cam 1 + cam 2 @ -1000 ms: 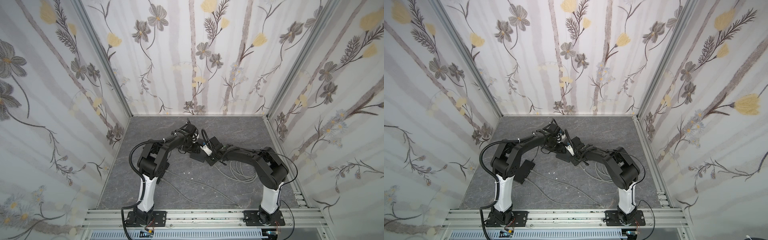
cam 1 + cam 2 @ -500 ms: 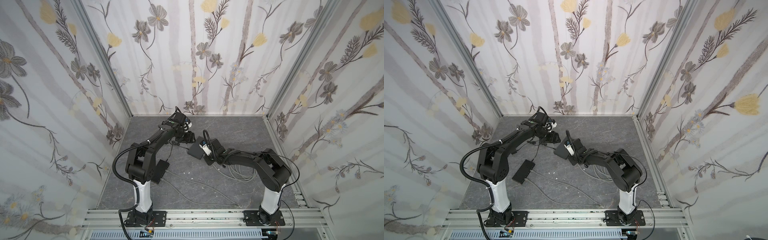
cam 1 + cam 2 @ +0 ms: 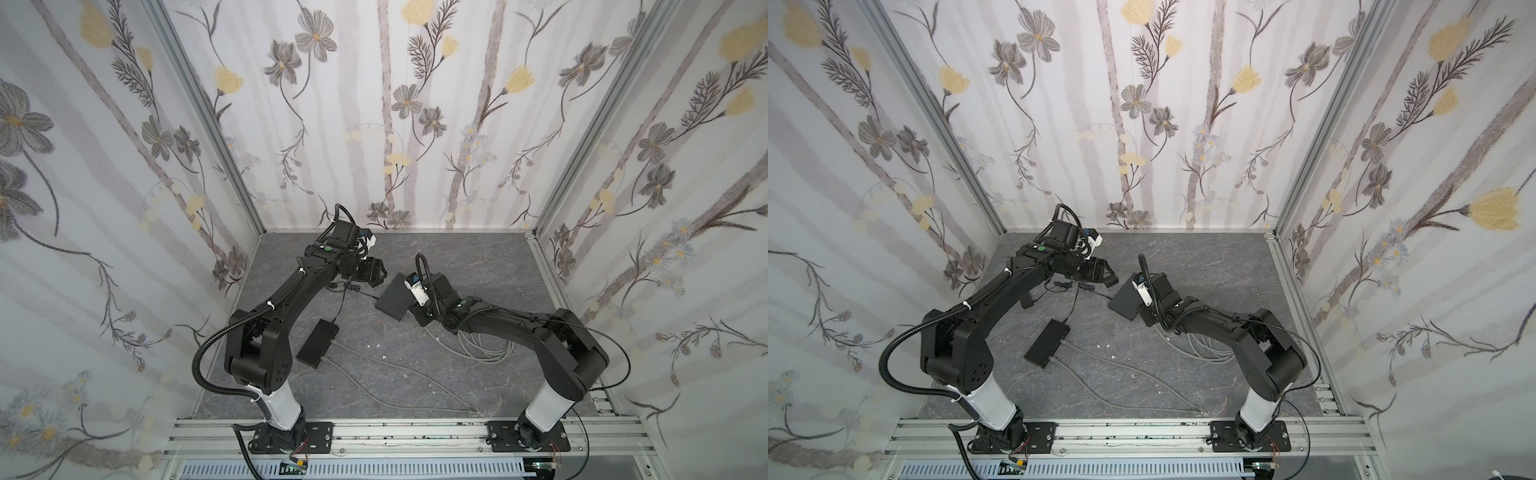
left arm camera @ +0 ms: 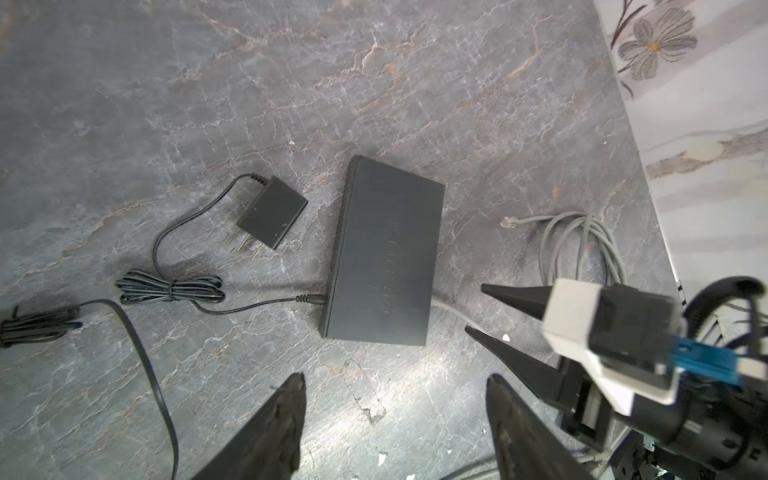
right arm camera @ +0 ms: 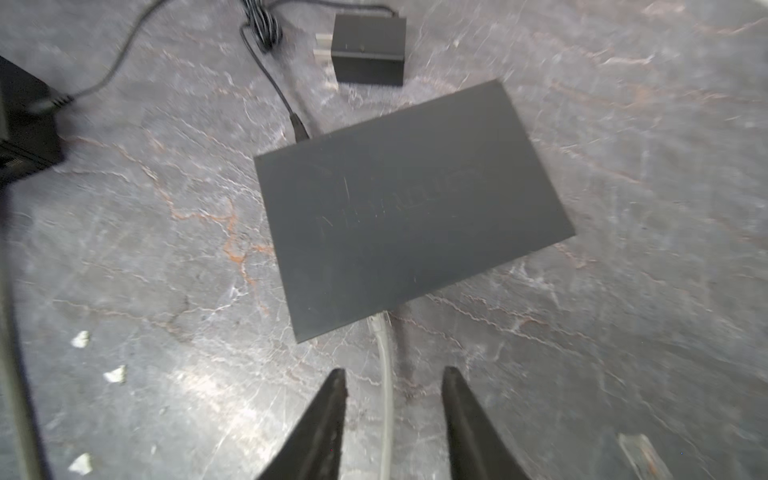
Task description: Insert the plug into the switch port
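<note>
Landmark throughout: the switch [image 3: 390,297], lying flat on the grey stone floor [image 3: 478,257] in both top views. Reaching in toward its port edge, the right arm [image 3: 519,328]; toward the opposite, power-cord edge, the left arm [image 3: 291,299]. Well apart from the switch, beside the left arm, a second black box [image 3: 318,343]. Off the port edge, beneath the right arm, a loose grey coil [image 3: 488,351]. Just beside the power-cord edge, a black power adapter [image 4: 272,218], prongs bare.

As for the left gripper [image 4: 395,377]: spread wide, empty, near the switch but clear of it. As for the right gripper [image 5: 395,370]: parted too, grasping nothing, with the grey cable [image 5: 386,399] down the gap and against neither of the fingers [image 5: 328,415]. Stands just off the port edge, far closer to the plug than the left.

Lastly the plug [image 5: 376,322]: pale, tucked under the port edge near a corner, seemingly seated in a port, though blurred and half hidden by the switch's top. Long axis square to that edge, aimed straight back between the right fingers. Looks done, or nearly; judged best to press home or back away along that same line, with the right arm. Farther off the port edge, at the coil's end, a loose plug [image 4: 509,222].
</note>
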Robot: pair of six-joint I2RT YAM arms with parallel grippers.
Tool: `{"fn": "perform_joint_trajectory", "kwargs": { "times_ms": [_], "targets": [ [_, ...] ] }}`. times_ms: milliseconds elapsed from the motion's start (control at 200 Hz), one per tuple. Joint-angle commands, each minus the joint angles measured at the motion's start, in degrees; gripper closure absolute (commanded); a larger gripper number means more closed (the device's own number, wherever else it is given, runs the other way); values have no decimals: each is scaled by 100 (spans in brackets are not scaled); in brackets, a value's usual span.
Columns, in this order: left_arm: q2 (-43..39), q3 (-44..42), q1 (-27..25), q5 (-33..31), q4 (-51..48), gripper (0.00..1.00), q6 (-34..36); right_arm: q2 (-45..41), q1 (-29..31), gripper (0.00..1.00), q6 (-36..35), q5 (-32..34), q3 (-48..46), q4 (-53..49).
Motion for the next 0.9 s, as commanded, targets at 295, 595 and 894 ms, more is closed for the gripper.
{"fn": "perform_joint_trajectory", "kwargs": {
  "times_ms": [295, 595, 894],
  "targets": [
    [-950, -608, -209, -212, 808, 25, -44, -1922, -517, 48, 2820, 1052, -1165, -413],
    [-1191, -679, -311, -156, 916, 22, -78, -3048, -1739, 32, 4762, 508, -2522, -387],
    [-1372, -706, -321, -134, 979, 20, -128, -1861, -2813, 28, 4641, -561, -2496, 516]
  ]
}}
